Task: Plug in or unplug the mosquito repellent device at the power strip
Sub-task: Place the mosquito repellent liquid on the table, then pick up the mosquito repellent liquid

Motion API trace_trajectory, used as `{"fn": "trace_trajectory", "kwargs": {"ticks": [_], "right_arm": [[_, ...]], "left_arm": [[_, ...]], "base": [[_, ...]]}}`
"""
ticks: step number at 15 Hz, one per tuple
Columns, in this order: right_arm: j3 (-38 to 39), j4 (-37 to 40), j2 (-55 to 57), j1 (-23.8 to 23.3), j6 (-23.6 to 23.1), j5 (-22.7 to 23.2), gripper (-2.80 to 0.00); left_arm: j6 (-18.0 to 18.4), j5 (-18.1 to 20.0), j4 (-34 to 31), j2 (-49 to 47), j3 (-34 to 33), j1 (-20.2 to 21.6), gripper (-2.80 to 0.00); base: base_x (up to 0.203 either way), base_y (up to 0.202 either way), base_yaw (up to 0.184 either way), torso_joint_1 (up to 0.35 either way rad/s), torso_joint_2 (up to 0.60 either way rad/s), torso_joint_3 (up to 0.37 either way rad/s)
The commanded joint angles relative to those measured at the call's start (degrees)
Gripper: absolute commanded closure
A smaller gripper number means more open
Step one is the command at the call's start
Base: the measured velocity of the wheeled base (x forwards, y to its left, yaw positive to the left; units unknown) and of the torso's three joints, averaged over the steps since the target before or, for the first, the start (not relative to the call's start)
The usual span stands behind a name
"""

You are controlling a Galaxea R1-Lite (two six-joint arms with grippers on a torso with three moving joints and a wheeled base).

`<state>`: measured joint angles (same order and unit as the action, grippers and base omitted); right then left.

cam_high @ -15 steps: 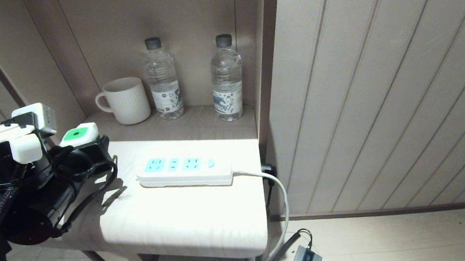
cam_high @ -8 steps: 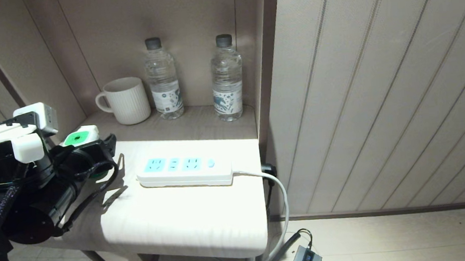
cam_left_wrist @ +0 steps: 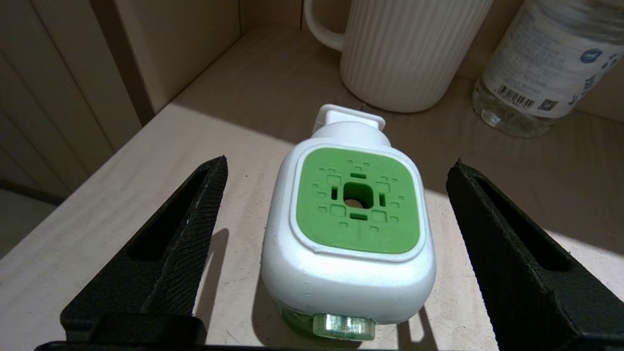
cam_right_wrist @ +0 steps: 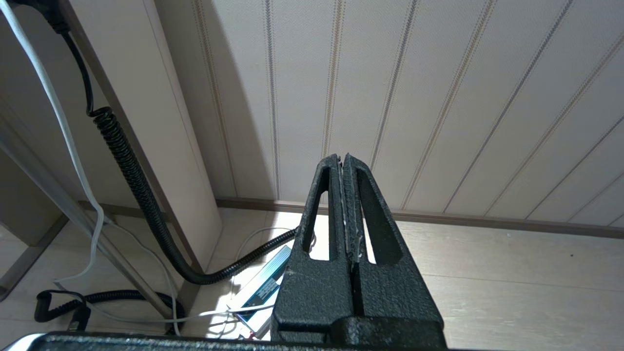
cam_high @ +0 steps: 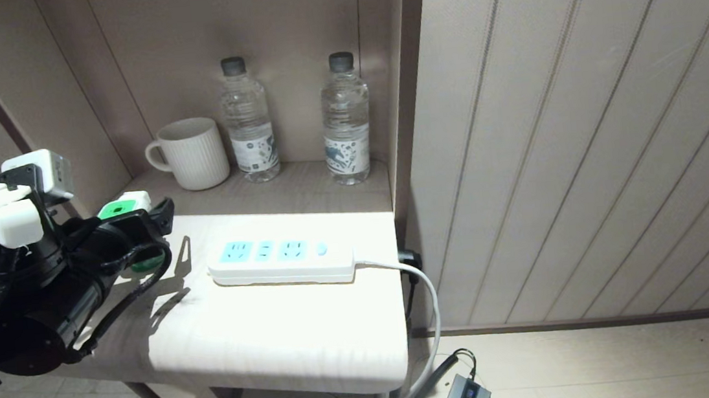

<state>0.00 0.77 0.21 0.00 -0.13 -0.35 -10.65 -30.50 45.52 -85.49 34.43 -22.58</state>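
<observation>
Two grippers are fitted; only the left gripper [cam_left_wrist: 336,234] is at the work. Its black textured fingers [cam_left_wrist: 161,263] stand wide apart, one on each side of the mosquito repellent device [cam_left_wrist: 348,219], with clear gaps on both sides and no contact. The device, a white squarish plug-in head with a green square top panel over a translucent green bottle, stands upright on the pale cream side table [cam_high: 277,336] near the table's left edge, toward its rear left corner. In the head view the device [cam_high: 124,205] is partly hidden behind the left arm.

The flat white power strip [cam_high: 282,261] with pale blue sockets lies on the table toward its right edge, well apart from the device; its white cord [cam_high: 426,296] drops over the right edge. All sockets are unoccupied.

On the recessed shelf behind the table stand a white ribbed ceramic mug [cam_high: 191,153] and two clear plastic water bottles [cam_high: 247,121] with dark caps.

The right gripper [cam_right_wrist: 346,204] hangs low beside the table over the floor, its fingers pressed together and holding nothing.
</observation>
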Motion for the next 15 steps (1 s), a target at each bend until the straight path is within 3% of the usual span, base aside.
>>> {"fn": "trace_trajectory", "kwargs": {"ticks": [1,7,15], "right_arm": [[0.00,0.02,0.14,0.00,-0.04,0.00,0.00],[0.00,0.02,0.06,0.00,-0.04,0.00,0.00],[0.00,0.02,0.06,0.00,-0.04,0.00,0.00]], "left_arm": [[0.22,-0.25,0.19,1.74,0.11,-0.01,-2.80],[1.38,-0.25,-0.37,4.56,-0.07,-0.09,-2.80],[3.27,-0.17,-7.38,13.77,2.05,-0.19,-2.80]], "base": [[0.000,0.000,0.000,0.000,0.00,0.000],[0.000,0.000,0.000,0.000,0.00,0.000],[0.000,0.000,0.000,0.000,0.00,0.000]]}}
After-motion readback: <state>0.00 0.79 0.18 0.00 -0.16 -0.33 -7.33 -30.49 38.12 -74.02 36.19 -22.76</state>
